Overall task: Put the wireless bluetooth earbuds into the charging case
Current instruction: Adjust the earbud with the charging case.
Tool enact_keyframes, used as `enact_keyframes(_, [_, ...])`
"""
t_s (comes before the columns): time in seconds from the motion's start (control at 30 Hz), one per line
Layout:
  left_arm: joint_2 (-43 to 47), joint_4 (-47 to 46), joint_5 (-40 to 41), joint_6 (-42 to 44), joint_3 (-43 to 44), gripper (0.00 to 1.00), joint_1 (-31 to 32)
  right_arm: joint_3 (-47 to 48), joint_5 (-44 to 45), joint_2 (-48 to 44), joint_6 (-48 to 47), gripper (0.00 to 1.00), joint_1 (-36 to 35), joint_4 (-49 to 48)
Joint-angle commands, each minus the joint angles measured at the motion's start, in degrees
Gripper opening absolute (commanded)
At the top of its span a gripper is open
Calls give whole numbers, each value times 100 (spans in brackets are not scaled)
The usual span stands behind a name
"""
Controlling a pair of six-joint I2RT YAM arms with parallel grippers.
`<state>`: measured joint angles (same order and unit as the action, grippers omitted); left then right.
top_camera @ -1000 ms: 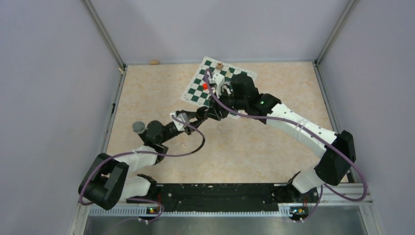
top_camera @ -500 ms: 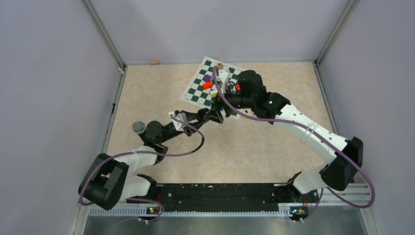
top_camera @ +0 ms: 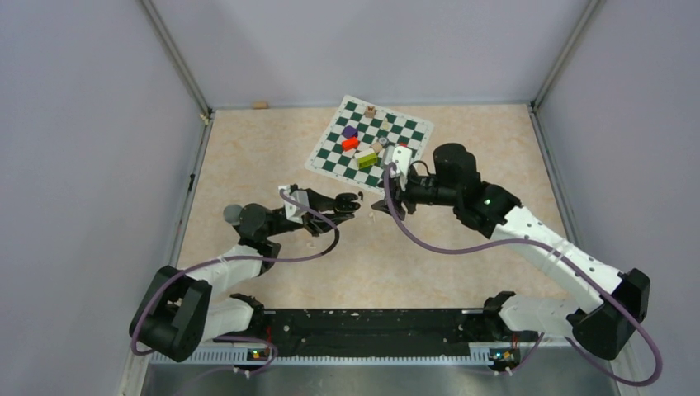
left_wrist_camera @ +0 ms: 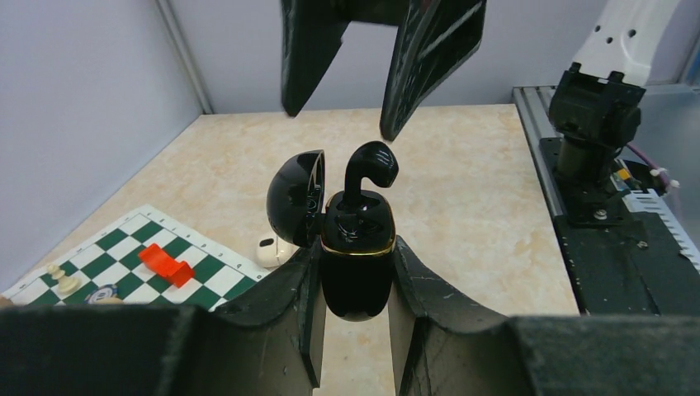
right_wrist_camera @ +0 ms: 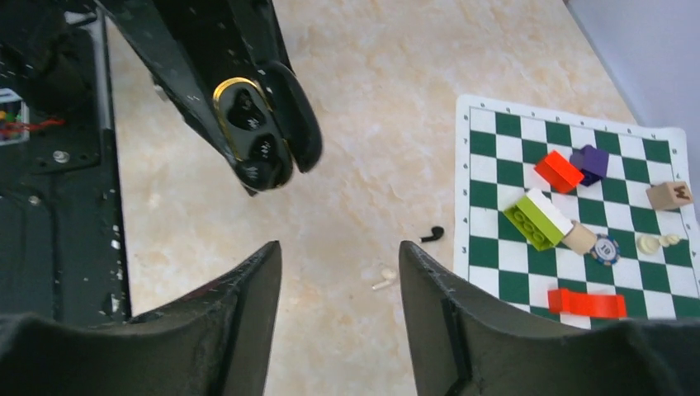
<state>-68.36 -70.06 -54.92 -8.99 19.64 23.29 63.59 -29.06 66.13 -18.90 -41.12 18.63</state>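
Case (left_wrist_camera: 357, 272) open, pinched by left tool (left_wrist_camera: 355, 252); one earbud (left_wrist_camera: 369, 165) stands half-seated in it. Second earbud (right_wrist_camera: 430, 234) lies on desk (right_wrist_camera: 355, 99) beside chessboard (right_wrist_camera: 495, 148). Right tool (right_wrist_camera: 338, 247) spread, empty. Earbuds likely light, slippery; pinch across body.

I get bright, even overhead light, with only soft shadows on the beige marbled tabletop (top_camera: 248, 148). The glossy black oval charging case (left_wrist_camera: 357, 272) carries small glints. Both wrist views go soft along the bottom edge.
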Motion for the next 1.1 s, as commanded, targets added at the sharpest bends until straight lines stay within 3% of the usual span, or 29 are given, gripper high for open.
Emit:
enact_keyframes(0.0, [193, 24, -560, -278, 277, 1, -31, -292, 450, -24, -339, 58, -1, -852])
enact_keyframes(0.3, [207, 220, -690, -221, 295, 1, -28, 145, 106, 228, -266, 86, -224, -529])
enact_keyframes(0.43, [179, 221, -701, -208, 295, 1, -26, 235, -117, 282, -194, 94, -238, -429])
enact_keyframes(1.07, [148, 278, -705, -154, 330, 1, -29, 361, 66, 520, 34, 99, -379, -620])
